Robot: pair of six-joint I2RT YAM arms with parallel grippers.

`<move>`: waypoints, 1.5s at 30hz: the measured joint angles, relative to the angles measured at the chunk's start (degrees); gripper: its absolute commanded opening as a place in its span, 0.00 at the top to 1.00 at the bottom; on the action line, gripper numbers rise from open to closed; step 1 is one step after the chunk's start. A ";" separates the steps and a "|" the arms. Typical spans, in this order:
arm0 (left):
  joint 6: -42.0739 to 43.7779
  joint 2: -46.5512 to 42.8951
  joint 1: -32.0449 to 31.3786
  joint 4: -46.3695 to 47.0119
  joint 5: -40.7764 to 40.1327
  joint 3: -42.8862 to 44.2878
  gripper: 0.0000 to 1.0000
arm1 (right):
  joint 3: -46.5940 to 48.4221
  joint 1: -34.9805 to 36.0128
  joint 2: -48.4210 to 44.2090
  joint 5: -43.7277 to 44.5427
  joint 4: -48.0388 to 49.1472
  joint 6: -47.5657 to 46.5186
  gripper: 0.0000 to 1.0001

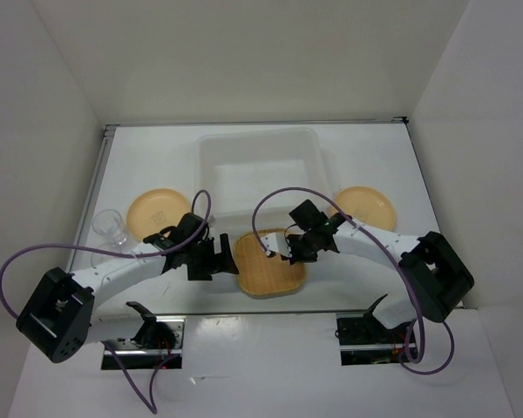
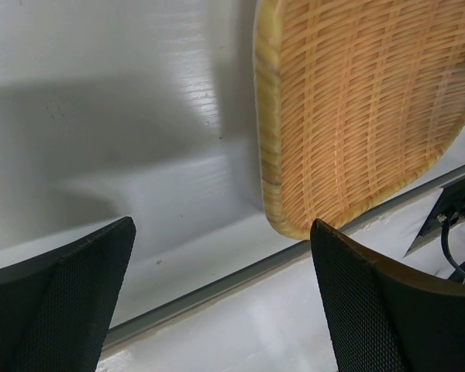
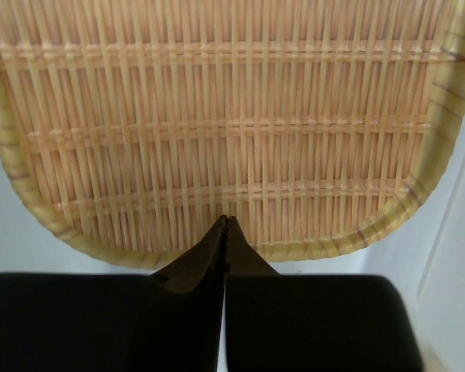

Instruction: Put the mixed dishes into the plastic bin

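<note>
The rounded-square woven tan plate [image 1: 268,266] lies on the table in front of the plastic bin [image 1: 211,157]. My left gripper [image 1: 223,259] is open just left of the plate's left edge; in the left wrist view the gripper [image 2: 222,225] is empty and the plate [image 2: 356,108] is near its right finger. My right gripper [image 1: 288,249] is shut over the plate's far right rim; in the right wrist view its closed tips [image 3: 226,222] sit over the weave [image 3: 232,116], holding nothing. One round tan plate [image 1: 159,212] lies left, another [image 1: 364,209] right. A clear cup [image 1: 110,225] stands far left.
The bin holds nothing that I can see. A grey strip [image 2: 217,283] marks the table's near edge below the left gripper. White walls close in the table on the left, right and back.
</note>
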 measured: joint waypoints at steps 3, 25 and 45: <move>0.07 0.15 0.00 1.20 0.28 0.00 0.00 | -0.37 0.04 0.17 0.63 1.31 -0.46 1.00; 0.09 -0.98 0.00 6.69 3.04 0.00 0.00 | 1.99 0.15 -1.53 4.92 -0.04 2.01 1.00; 0.02 -1.97 0.00 6.60 3.23 0.00 0.00 | 1.33 0.13 3.04 14.01 0.61 2.32 1.00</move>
